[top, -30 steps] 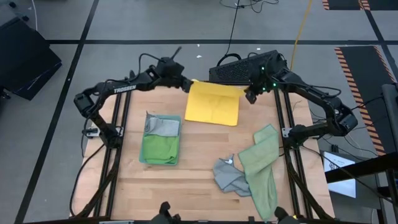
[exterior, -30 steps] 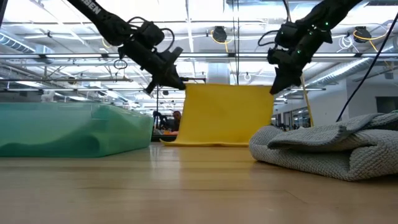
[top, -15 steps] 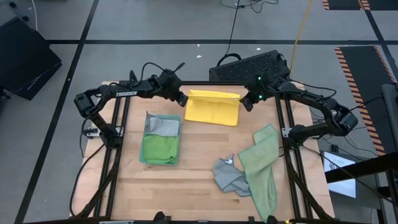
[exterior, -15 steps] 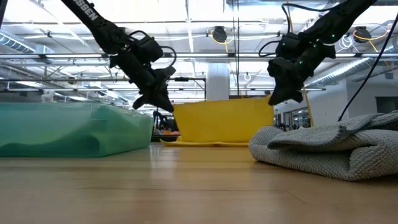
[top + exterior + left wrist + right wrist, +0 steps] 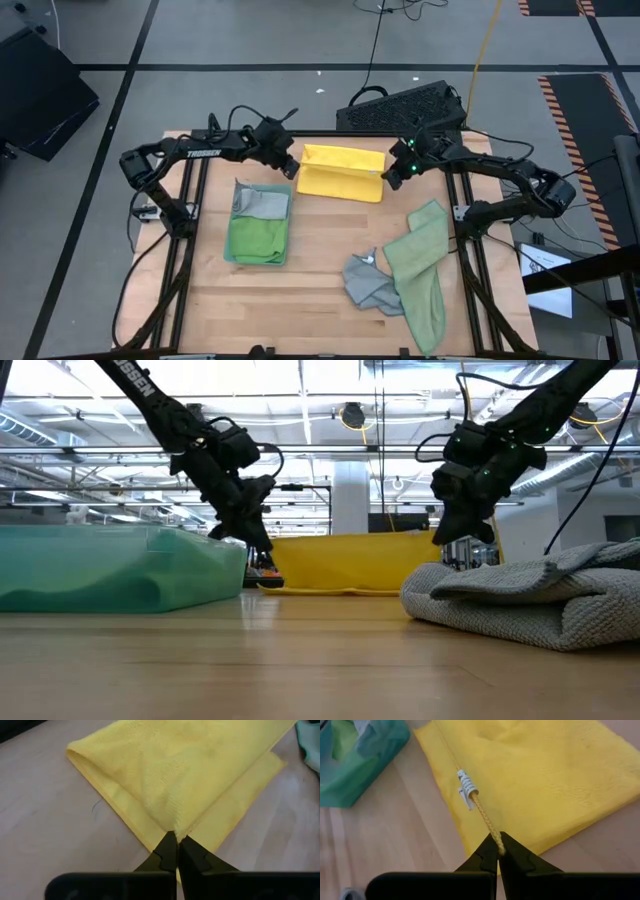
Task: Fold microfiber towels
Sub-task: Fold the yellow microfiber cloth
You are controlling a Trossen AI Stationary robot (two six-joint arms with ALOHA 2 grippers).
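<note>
Your left hand (image 5: 292,167) is clamped on 1 corner of the yellow towel (image 5: 342,172), your right hand (image 5: 390,176) on the opposite corner, beside its white tag (image 5: 466,788). The towel is being folded over at the far middle of the surface (image 5: 310,270). "TROSSEN" reads on your left arm (image 5: 203,152). The tag's print is unreadable.

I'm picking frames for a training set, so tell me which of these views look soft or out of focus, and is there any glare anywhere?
Low view: the grey towel and teal tray up close look soft, and the ceiling lights glare brightly. Left wrist view: the yellow towel is fairly sharp, its own dark fingers blurred. Right wrist view: much the same. High view: evenly lit, no glare.
</note>
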